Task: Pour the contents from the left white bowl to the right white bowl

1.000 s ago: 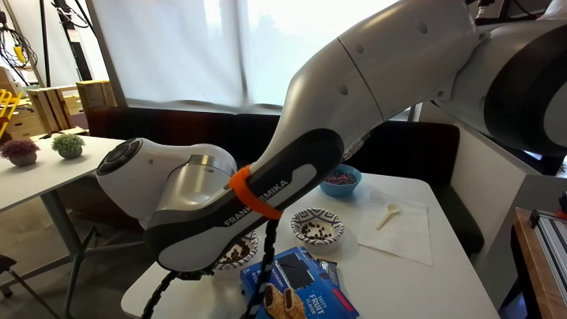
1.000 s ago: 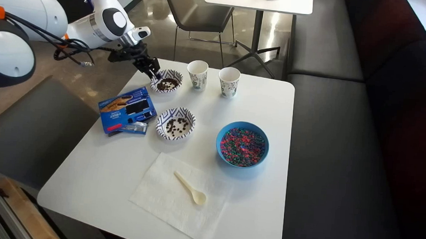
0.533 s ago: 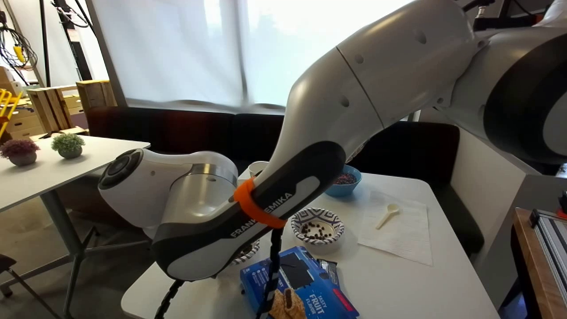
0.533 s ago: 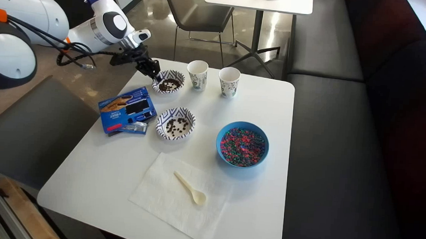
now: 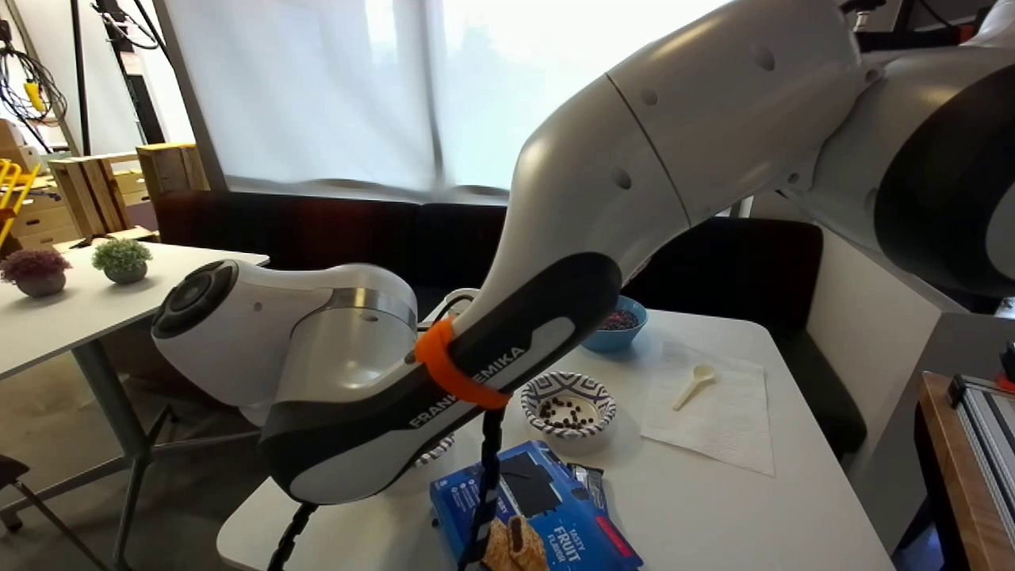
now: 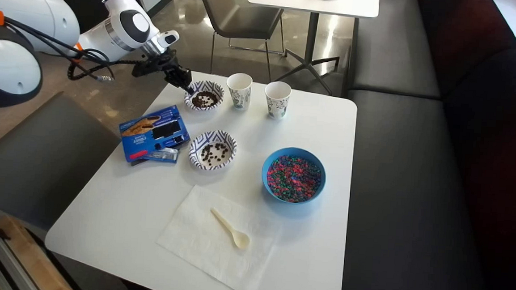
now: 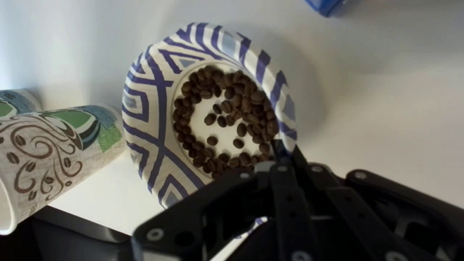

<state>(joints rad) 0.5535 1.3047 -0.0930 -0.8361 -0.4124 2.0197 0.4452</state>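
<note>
In the wrist view the left white bowl [image 7: 156, 119], with a purple-blue patterned rim, holds many dark brown coffee beans [image 7: 253, 108]. My gripper [image 7: 289, 150] is shut on its rim, one fingertip inside the wall and one outside. An exterior view shows this left white bowl [image 6: 208, 86] at the far corner of the table with my gripper [image 6: 190, 89] at its edge. Whether its base touches the table I cannot tell. The right white bowl [image 6: 216, 137] stands nearby with a few scattered beans. The arm hides most of the left white bowl [image 5: 434, 452] in an exterior view.
Two paper cups [image 6: 239, 92] stand close beside the held bowl. A blue snack box [image 6: 154, 134] with a wrapped bar [image 6: 163, 155] lies by the right white bowl. Farther off are a blue bowl [image 6: 295, 151] of coloured beads, a napkin [image 6: 189, 244] and a spoon [image 6: 230, 230].
My gripper has closed onto the left white bowl's rim. That bowl first shifted slightly toward the cups, then slightly up in the picture, along with the gripper. The right white bowl has not moved.
</note>
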